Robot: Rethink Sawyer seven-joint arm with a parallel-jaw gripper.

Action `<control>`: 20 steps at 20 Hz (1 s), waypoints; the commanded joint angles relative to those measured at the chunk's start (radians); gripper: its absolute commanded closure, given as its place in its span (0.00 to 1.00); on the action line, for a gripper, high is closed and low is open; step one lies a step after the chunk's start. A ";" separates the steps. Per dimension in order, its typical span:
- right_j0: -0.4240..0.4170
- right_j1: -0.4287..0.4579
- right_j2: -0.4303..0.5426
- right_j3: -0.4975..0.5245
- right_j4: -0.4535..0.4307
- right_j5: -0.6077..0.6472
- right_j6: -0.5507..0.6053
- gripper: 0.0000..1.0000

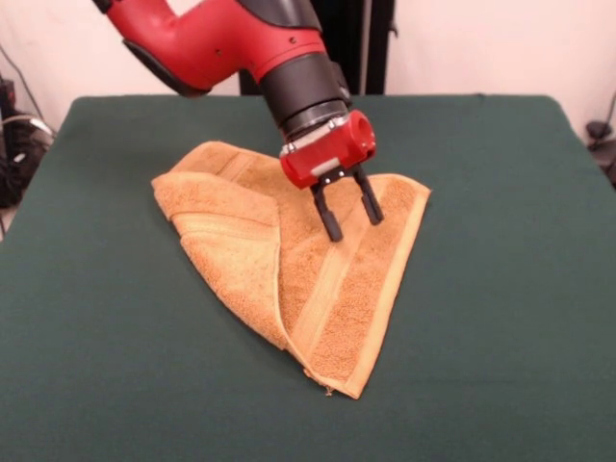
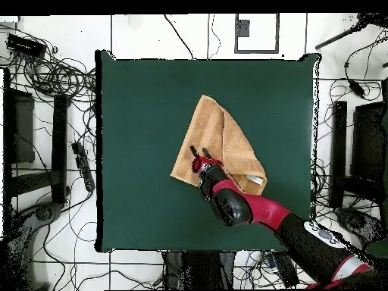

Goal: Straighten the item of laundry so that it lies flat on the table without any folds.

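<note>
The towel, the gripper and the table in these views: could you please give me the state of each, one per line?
Towel: folded over itself into a rough triangle, not flat.
Gripper: open, fingers pointing down over the towel, holding nothing.
Table: covered in dark green cloth, bearing only the towel.

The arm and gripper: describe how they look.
The arm has glossy red shells, then a black cylindrical wrist ringed with a silvery band. The gripper has a blocky red body and two slim black fingers. No cables show on the arm.
</note>
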 commanded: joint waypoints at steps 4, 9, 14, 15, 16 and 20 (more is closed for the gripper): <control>0.024 -0.059 -0.012 -0.132 -0.056 0.132 0.048 0.00; 0.036 -0.066 -0.025 -0.159 -0.097 0.116 0.039 0.00; 0.033 -0.071 -0.020 -0.169 -0.133 0.134 0.033 0.00; 0.031 -0.065 -0.021 -0.171 -0.135 0.130 0.040 0.00; 0.028 -0.057 -0.023 -0.178 -0.145 0.129 0.041 0.00; 0.015 0.019 -0.026 -0.225 -0.206 0.079 0.060 0.00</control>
